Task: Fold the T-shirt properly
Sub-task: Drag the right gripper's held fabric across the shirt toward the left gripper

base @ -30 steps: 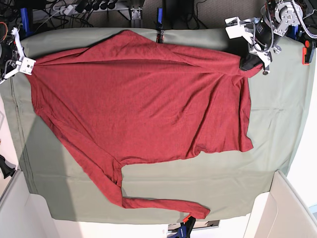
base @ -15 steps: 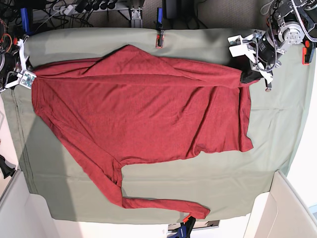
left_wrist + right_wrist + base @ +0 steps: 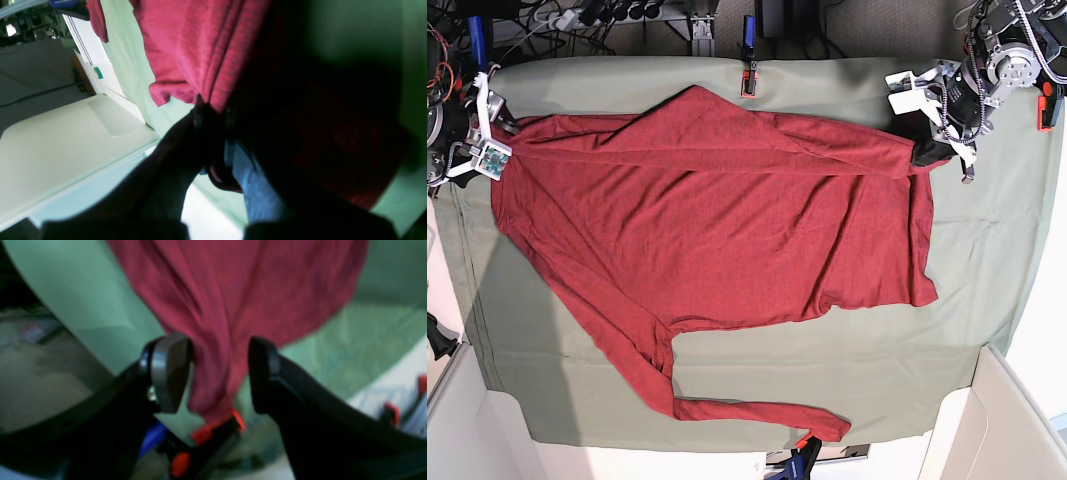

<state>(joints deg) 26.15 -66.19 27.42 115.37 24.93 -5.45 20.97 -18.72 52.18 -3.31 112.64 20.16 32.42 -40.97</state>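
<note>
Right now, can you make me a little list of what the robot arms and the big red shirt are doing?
shirt: brick-red knit long-sleeved T-shirt, spread mostly flat
under it: sage-green table cloth
left gripper: shut on a shirt corner
right gripper: jaws apart, cloth between them, not pinched
lower sleeve: lying toward the near cloth edge

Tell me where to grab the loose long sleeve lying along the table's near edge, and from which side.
Grip the sleeve at its cuff, the free tip. Come from above and pinch across its narrow width. The sleeve lies flat on the green cloth, clear of the shirt's body, so the cuff should lift without dragging other layers.
</note>
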